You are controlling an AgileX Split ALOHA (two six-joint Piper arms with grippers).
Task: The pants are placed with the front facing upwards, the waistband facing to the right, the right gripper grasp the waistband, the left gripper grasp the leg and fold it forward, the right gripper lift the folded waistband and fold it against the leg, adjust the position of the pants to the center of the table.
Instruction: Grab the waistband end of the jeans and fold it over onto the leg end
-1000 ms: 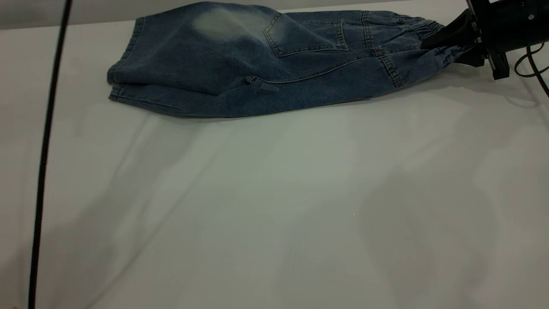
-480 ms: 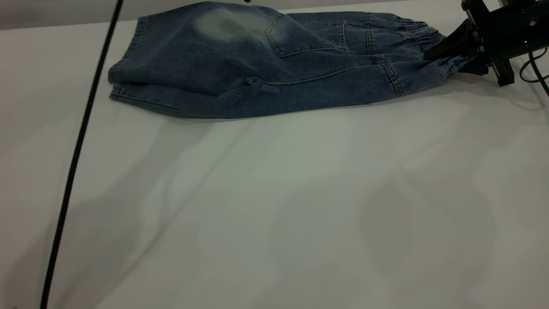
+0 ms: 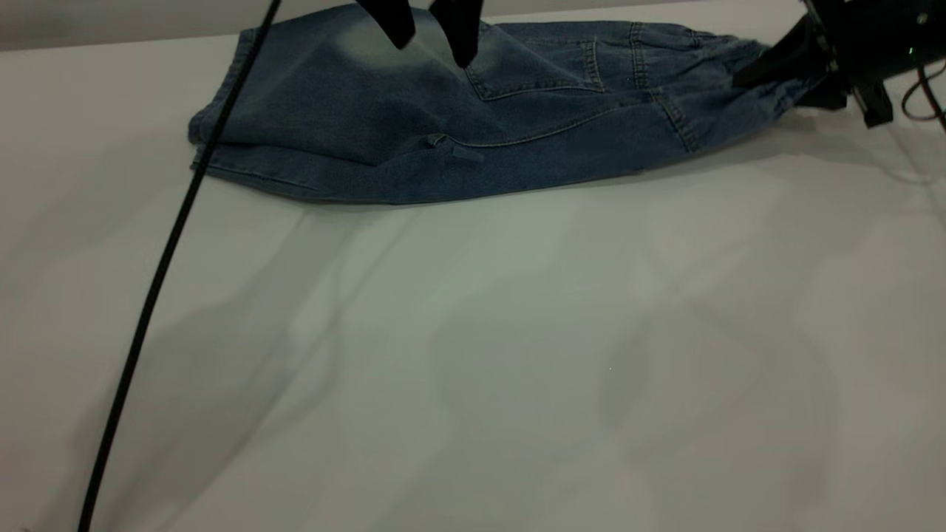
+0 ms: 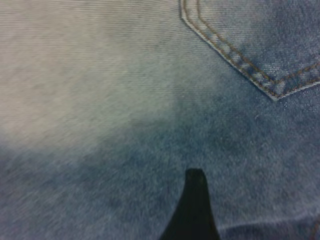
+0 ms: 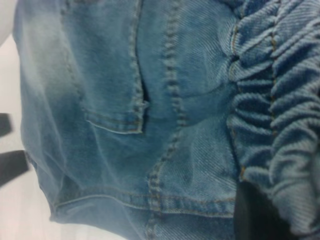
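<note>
Right tool point(image 3: 768, 70) at upper right of frame, clamped on gathered waistband point(image 3: 728, 52) of blue denim pants point(image 3: 458, 111). Pants stretched across top of frame on white surface point(image 3: 473, 355), folded lengthwise. Left tool point(image 3: 429, 33) at top centre, fingers apart, poised over faded leg patch.

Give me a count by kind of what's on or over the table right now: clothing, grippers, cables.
Clothing: 1, the pants, lying on the table.
Grippers: 2, the left gripper over the leg, the right gripper at the waistband.
Cables: 2, a black cable at the left and one at the right gripper.
Total: 5.
</note>
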